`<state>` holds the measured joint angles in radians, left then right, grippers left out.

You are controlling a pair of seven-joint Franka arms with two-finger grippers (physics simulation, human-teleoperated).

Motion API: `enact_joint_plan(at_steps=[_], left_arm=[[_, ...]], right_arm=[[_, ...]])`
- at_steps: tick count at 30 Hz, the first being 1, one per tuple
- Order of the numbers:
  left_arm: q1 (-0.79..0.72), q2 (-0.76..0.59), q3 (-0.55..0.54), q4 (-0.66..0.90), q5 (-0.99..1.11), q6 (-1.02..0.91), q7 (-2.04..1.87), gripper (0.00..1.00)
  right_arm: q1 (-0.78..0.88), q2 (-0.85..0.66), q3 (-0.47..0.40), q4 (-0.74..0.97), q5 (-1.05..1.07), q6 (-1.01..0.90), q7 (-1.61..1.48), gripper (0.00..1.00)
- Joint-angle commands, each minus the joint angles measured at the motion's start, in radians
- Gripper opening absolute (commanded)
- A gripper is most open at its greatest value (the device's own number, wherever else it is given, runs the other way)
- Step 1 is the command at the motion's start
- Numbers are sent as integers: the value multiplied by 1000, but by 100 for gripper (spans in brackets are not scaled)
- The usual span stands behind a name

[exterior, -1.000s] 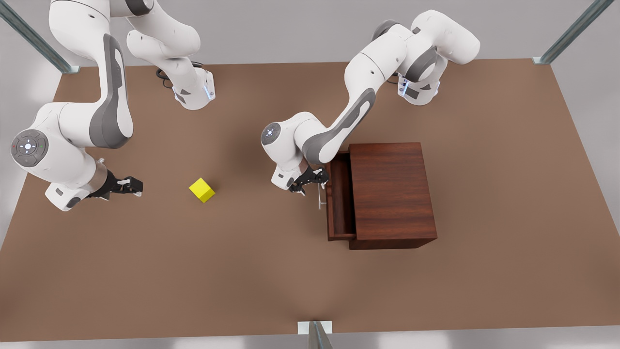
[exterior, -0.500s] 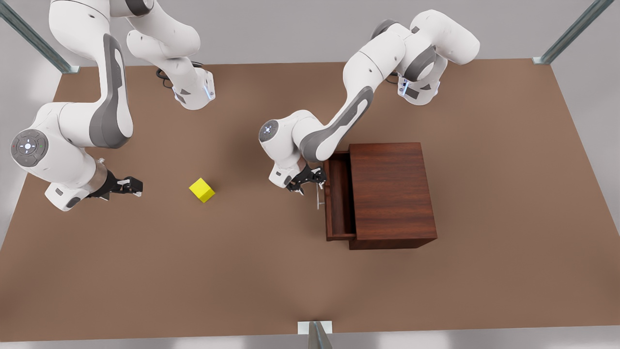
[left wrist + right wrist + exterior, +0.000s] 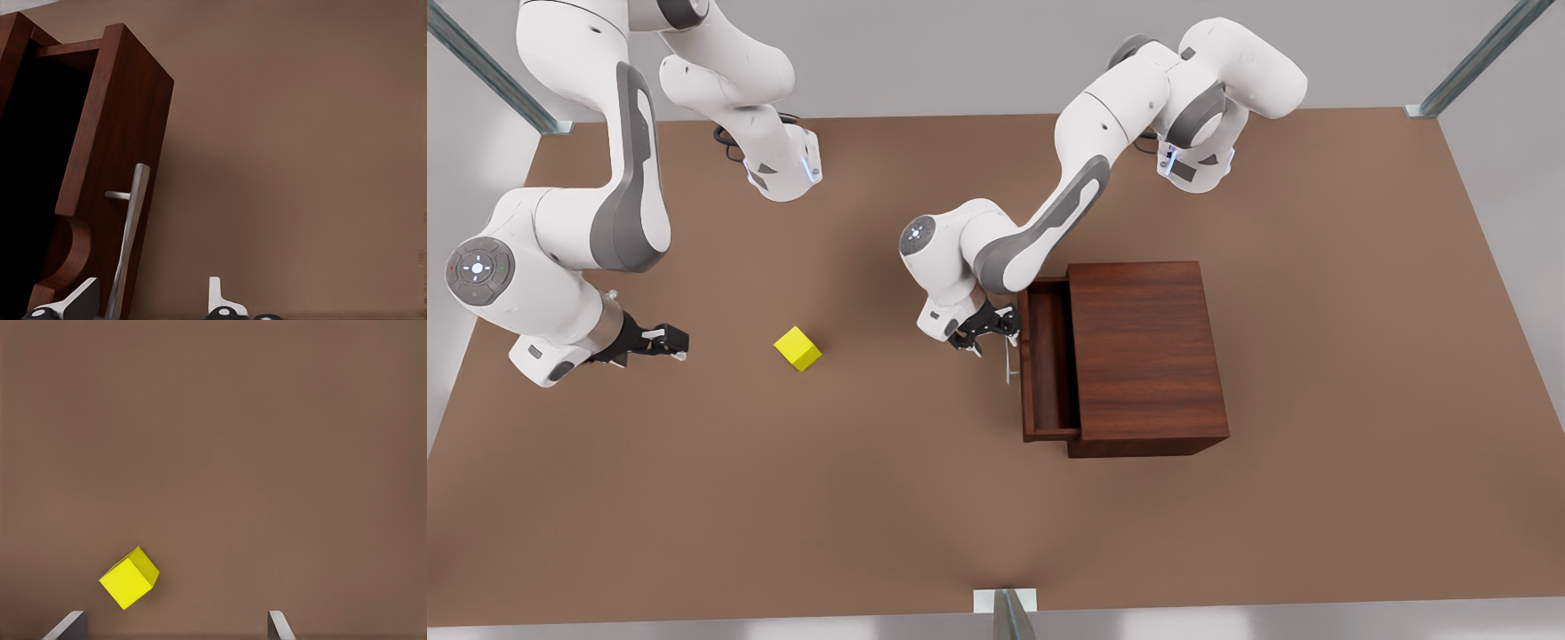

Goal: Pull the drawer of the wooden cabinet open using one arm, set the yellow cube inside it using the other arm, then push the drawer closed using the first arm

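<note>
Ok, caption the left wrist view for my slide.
Left gripper, fingers apart around the silver bar handle, at the front of the wooden cabinet's partly open drawer.

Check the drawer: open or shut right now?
Partly open. The drawer sticks out of the wooden cabinet, its inside visible and empty. The left gripper is at its handle.

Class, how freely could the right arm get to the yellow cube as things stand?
Probably freely: the cube sits alone on bare table, and the right pincer hangs open beside it, apart, with nothing between. The left pincer is at the drawer's handle.
</note>
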<state>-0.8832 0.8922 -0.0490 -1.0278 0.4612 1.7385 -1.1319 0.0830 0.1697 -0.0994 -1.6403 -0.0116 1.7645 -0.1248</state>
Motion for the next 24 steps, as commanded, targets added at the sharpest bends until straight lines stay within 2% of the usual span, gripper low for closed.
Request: enact_joint_plan(at_steps=[1,18,21,24], left_arm=[[-17,2,-26,-9,-24,0,34,100],[-51,13,-20,12,-24,-4,24,100],[-102,-30,-31,86,-41,-183,57,100],[-111,-127,-104,126,-61,-324,78,100]], right_arm=[[0,-1,0,0,1,0,-1,100],[0,-1,0,0,1,0,-1,100],[0,-1,0,0,1,0,-1,100],[0,-1,0,0,1,0,-1,100]])
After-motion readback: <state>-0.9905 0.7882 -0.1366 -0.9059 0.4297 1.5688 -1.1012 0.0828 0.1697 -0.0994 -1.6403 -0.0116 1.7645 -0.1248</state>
